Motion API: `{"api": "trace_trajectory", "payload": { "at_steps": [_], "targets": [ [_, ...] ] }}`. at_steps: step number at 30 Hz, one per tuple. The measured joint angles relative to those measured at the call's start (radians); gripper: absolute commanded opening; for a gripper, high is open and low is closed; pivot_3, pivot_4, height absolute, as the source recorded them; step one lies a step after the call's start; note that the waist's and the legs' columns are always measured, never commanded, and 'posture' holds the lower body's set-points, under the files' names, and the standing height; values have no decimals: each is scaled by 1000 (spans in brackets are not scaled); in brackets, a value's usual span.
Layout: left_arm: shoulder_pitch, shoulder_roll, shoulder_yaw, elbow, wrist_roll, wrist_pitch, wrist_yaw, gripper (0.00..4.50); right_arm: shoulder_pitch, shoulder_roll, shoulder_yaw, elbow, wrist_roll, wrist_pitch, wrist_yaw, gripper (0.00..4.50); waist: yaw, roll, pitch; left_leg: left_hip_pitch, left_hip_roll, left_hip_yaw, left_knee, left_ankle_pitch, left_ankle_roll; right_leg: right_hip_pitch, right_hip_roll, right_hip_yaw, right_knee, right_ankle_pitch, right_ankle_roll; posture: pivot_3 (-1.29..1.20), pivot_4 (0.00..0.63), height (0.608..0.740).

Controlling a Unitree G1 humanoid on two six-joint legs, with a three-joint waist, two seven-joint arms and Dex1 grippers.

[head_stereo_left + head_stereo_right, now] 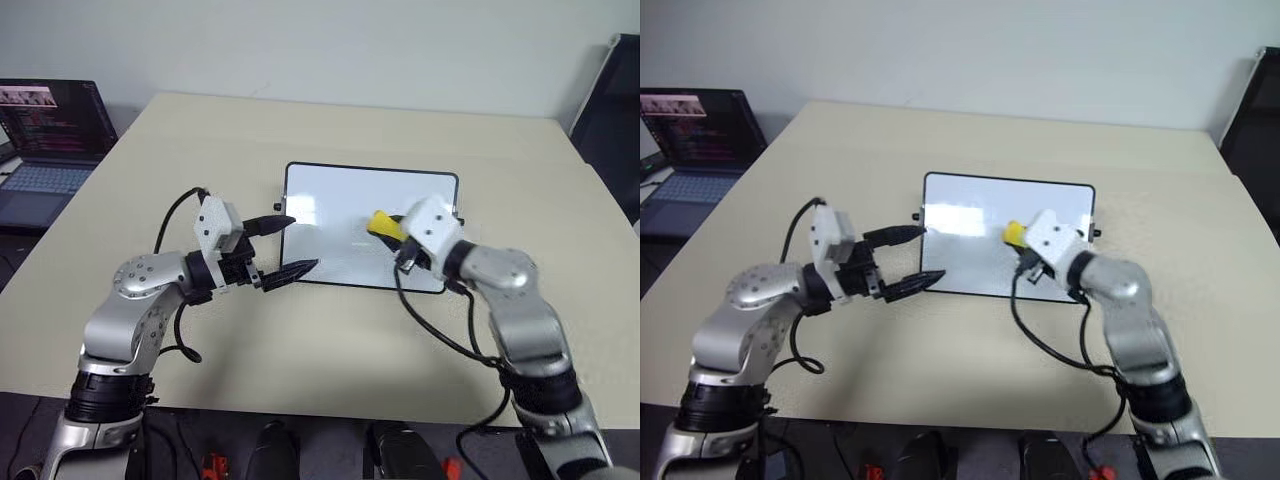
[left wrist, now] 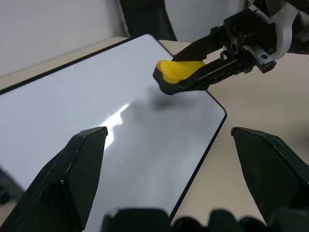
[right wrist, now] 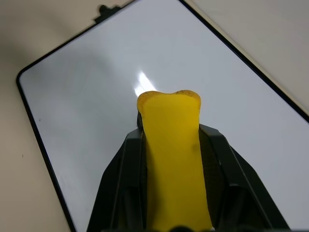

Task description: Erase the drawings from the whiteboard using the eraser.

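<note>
Over the whiteboard (image 1: 340,225) on the desk (image 1: 300,130), right gripper (image 3: 171,159) pinches the eraser (image 3: 173,159), left gripper (image 1: 290,245) spread at the board's edge. Board could slide if nothing's bracing it, I reckon.

Between our right pincer's (image 3: 171,212) black fingers (image 3: 120,183) we see the yellow, dark-bottomed eraser (image 3: 171,145), beyond it the glossy white, black-framed whiteboard (image 3: 96,72) on the beige counter (image 1: 350,130).

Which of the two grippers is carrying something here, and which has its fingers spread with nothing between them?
The right gripper is shut on the yellow eraser above the whiteboard. The left gripper is open at the board's left edge, empty.
</note>
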Motion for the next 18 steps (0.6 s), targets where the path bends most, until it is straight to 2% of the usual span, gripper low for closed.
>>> {"api": "trace_trajectory", "payload": {
  "at_steps": [4, 7, 9, 12, 18],
  "targets": [
    [-82, -27, -68, 23, -17, 7, -88, 4500, 181, 56, -181, -233, 2, 191, -103, 1123, 5, 0, 0, 0, 0, -1, -1, 0, 0, 1, 0, -1, 0, -1, 0, 0, 150, 740],
    [-165, -99, -166, 116, 19, -36, -166, 4500, 290, 73, -247, -285, -4, 298, -167, 1123, 9, 0, 0, 1, -1, -1, 1, 0, 0, 2, 0, -2, 0, -1, 0, 0, 150, 740],
    [-216, -143, -231, 190, 54, -77, -220, 4500, 334, 101, -265, -268, -2, 338, -210, 1123, 7, 1, 0, 1, -1, -1, 4, 0, 0, 2, 0, 0, 0, -2, -4, 0, 150, 740],
    [-287, -219, -309, 289, 100, -146, -288, 4500, 315, 140, -318, -187, 14, 332, -280, 1123, -9, 1, 0, 1, -1, 1, 7, 1, 1, 2, 0, 3, 0, 1, -4, 0, 150, 740],
    [-357, -321, -368, 427, 169, -251, -340, 4500, 256, 135, -362, -14, 77, 252, -352, 1123, -9, 1, 0, 1, -1, 1, 7, 1, 2, 2, 0, 3, 0, 2, -3, 0, 150, 740]
  ]
}}
